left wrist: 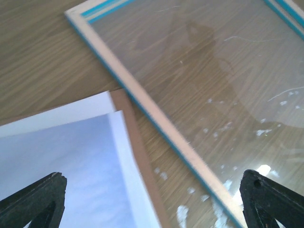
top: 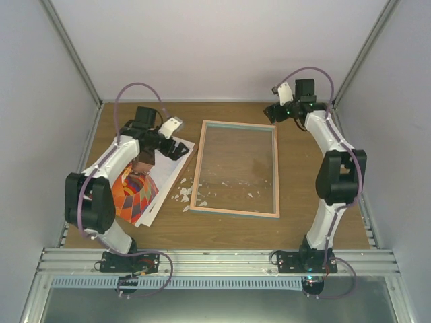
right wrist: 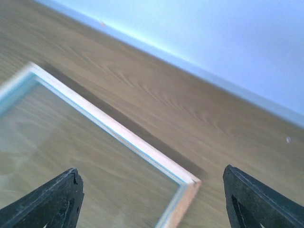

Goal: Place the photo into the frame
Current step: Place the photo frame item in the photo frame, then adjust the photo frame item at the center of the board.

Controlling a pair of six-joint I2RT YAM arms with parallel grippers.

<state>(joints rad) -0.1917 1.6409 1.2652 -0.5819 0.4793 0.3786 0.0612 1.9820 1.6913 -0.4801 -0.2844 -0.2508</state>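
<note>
The photo lies face up at the left side of the table, its orange-red striped balloon partly covered by my left arm. It sits on top of a white sheet, and in the left wrist view a brown board shows as a strip under that sheet, along the stack's edge nearest the frame. The photo's pale sky fills the lower left of that view.

The frame lies flat in the middle of the table, just to the right of the stack and apart from it. It is a thin rectangle with a light wood rail edged in teal, and the table's grain shows through its pane. White flecks are scattered on the wood between the stack and the frame's near left corner, and some lie on the pane.

My left gripper is over the far right corner of the stack, its jaws spread wide with nothing between them; it hangs well above the paper, and neither fingertip touches it. My right gripper is at the frame's far right corner, jaws also wide apart and empty, with the corner lying between the two fingers in the wrist view
</note>
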